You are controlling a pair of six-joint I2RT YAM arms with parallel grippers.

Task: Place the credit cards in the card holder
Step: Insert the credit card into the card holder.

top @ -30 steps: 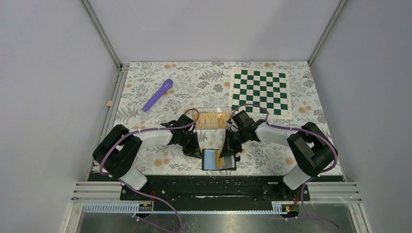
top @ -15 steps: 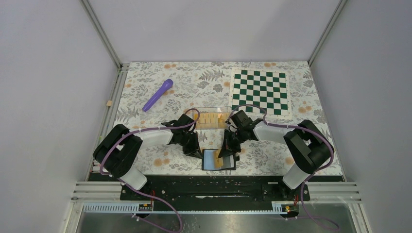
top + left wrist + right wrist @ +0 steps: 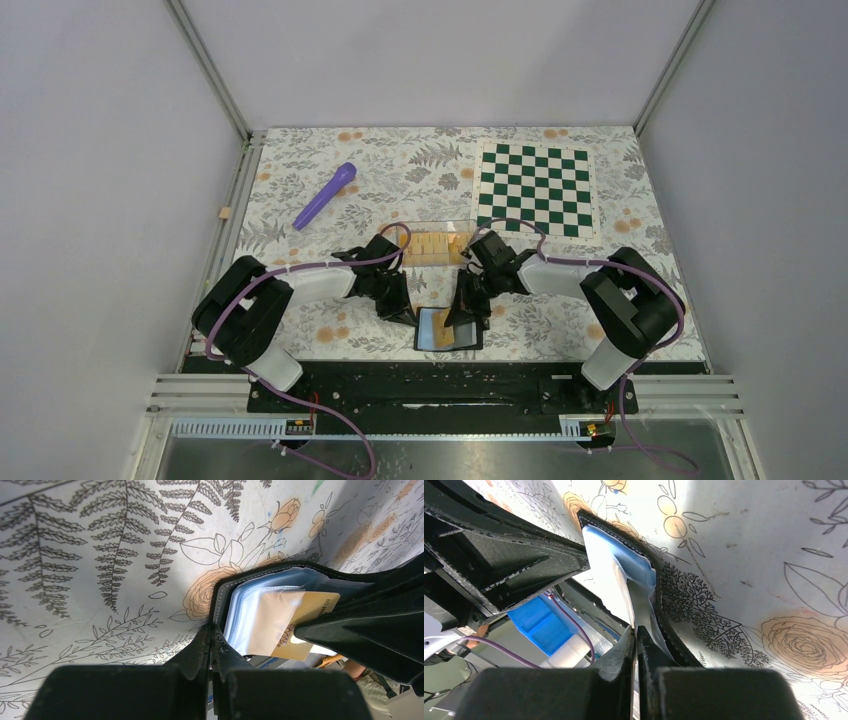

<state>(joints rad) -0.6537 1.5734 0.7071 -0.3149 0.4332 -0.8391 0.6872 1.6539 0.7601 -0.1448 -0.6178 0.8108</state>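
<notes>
The black card holder [image 3: 440, 330] lies open near the table's front edge, its grey-blue pockets facing up. My left gripper [image 3: 408, 314] is shut on the holder's left cover edge [image 3: 218, 600], jaws pressed together. A gold credit card [image 3: 312, 611] sits partly inside a clear pocket, its outer end sticking out. My right gripper [image 3: 463, 314] is shut on that card [image 3: 459, 331], seen edge-on between its jaws in the right wrist view, beside the holder's stitched rim [image 3: 663, 611]. More orange credit cards [image 3: 432, 247] lie in a row behind both grippers.
A clear plastic box [image 3: 440, 225] holds the row of cards just behind the grippers. A purple cylindrical object [image 3: 325, 195] lies at the back left. A green and white chessboard [image 3: 533, 188] sits at the back right. The table has a floral cover.
My right gripper has shifted a little left and towards the front with the card, which now lies further over the holder. The holder has slid slightly left. The left arm has barely moved.
</notes>
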